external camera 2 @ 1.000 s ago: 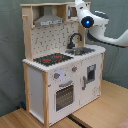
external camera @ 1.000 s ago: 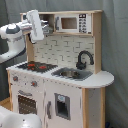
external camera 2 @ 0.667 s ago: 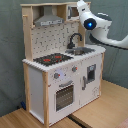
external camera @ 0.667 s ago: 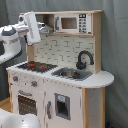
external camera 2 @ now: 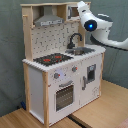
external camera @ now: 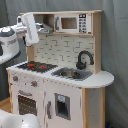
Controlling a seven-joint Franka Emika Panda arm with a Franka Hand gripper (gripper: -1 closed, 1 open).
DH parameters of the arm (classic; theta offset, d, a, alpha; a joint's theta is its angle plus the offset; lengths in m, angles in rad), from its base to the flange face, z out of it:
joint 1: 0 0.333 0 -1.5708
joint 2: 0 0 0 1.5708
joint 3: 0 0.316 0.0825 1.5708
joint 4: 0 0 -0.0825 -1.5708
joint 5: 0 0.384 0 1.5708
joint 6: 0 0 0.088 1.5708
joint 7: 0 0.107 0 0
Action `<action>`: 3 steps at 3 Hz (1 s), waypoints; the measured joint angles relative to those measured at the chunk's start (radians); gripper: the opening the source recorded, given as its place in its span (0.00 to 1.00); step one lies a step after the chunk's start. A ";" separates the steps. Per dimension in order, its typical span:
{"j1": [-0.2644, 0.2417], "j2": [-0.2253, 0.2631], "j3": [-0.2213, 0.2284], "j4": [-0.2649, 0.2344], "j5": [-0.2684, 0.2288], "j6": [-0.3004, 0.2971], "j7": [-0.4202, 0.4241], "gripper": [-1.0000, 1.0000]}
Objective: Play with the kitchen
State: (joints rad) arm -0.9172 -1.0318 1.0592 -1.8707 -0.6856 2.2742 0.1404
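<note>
The kitchen [external camera: 60, 85] is a white and light-wood toy unit, and both exterior views show its front. Its black faucet [external camera: 84, 59] curves over the sink [external camera: 70, 74], and the red-ringed hob [external camera: 35, 66] lies beside them. Below the hob are the knobs and the oven door [external camera: 27, 105]. My gripper [external camera: 31, 30] hangs high up in front of the grey hood [external camera 2: 47, 20]. In the second exterior view the gripper [external camera 2: 81, 9] is at the top shelf's right end, above the faucet [external camera 2: 75, 40]. Nothing shows in its grasp.
A toy microwave [external camera: 70, 23] fills the upper cabinet. The kitchen stands on a wooden floor [external camera 2: 100, 112] with a grey curtain [external camera: 117, 45] behind it. My white arm [external camera 2: 112, 37] reaches in from the second exterior view's right.
The arm's wrist has sunk slightly by the upper shelf. The kitchen has not changed.
</note>
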 joint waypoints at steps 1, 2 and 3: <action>0.049 -0.033 0.004 -0.036 -0.004 -0.017 -0.004 1.00; 0.098 -0.106 0.035 -0.082 -0.004 -0.016 -0.016 1.00; 0.112 -0.173 0.085 -0.125 -0.006 0.023 -0.020 1.00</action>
State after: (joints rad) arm -0.8053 -1.2046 1.1440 -1.9959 -0.6912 2.2974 0.1208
